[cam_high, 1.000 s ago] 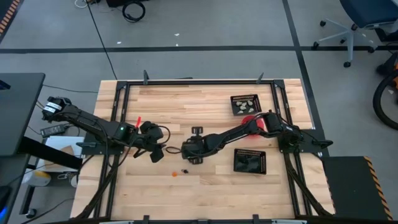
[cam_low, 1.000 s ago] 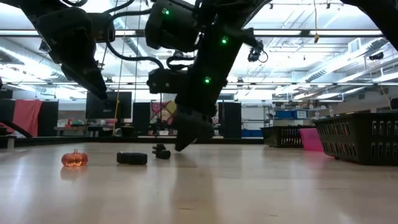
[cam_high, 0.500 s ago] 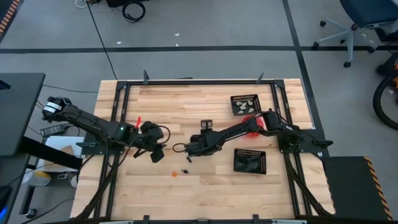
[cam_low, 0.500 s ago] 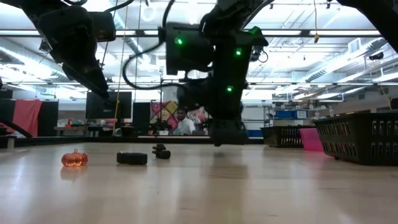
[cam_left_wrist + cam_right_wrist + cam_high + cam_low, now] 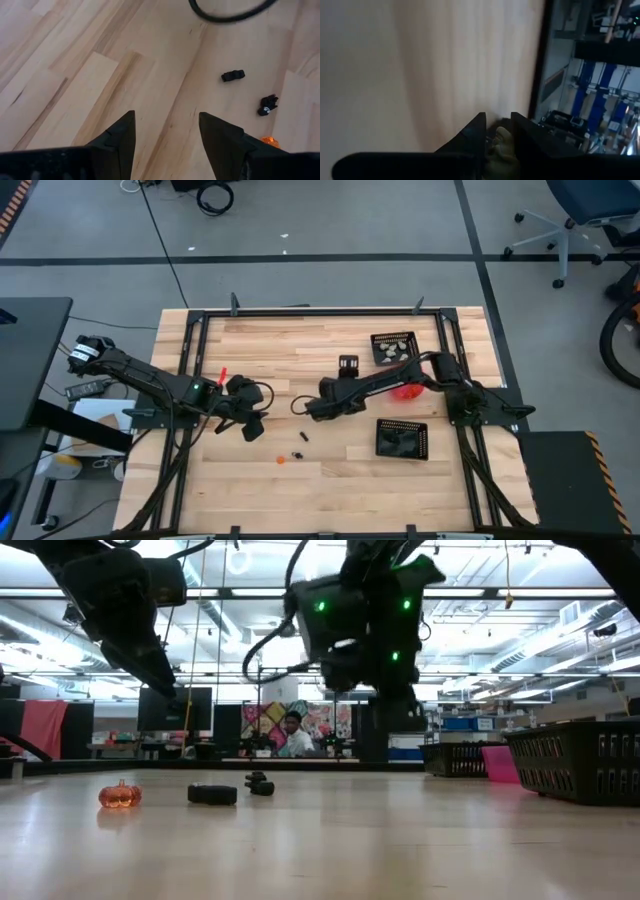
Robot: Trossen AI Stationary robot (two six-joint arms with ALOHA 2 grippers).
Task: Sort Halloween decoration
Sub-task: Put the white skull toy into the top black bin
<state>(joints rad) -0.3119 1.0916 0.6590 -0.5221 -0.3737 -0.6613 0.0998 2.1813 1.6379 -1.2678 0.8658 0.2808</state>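
Observation:
The Halloween decoration shows as tiny trinkets. On the wood lie an orange pumpkin [image 5: 281, 460] [image 5: 120, 795] [image 5: 270, 141] and two black pieces [image 5: 296, 454] [image 5: 303, 437] [image 5: 212, 794] [image 5: 259, 783] [image 5: 233, 75] [image 5: 268, 104]. My right gripper [image 5: 318, 408] [image 5: 395, 723] [image 5: 497, 135] hangs above mid-table, shut on a pale cream trinket [image 5: 500, 144]. My left gripper [image 5: 250, 427] [image 5: 170, 132] [image 5: 168, 680] hovers open, left of the lying trinkets, touching nothing. My right gripper pinches the pale cream trinket [image 5: 501, 141] between its two fingers [image 5: 475, 132]. The trinket is lifted clear of the table. Which part of it the fingers are on I cannot tell.
Two square black mesh trays sit on the table's right half, one far [image 5: 393, 347] and one near [image 5: 401, 438] [image 5: 575, 755]. Between them, the pink-red bowl [image 5: 406, 390] shows partly under the right arm. A black frame [image 5: 300, 312] rims the table. A person stands in the room behind [image 5: 292, 735].
My right gripper has risen from the tabletop beside the black trinkets and swung toward the table's far right, turning as it went. The orange and black trinkets have stayed where they lay.

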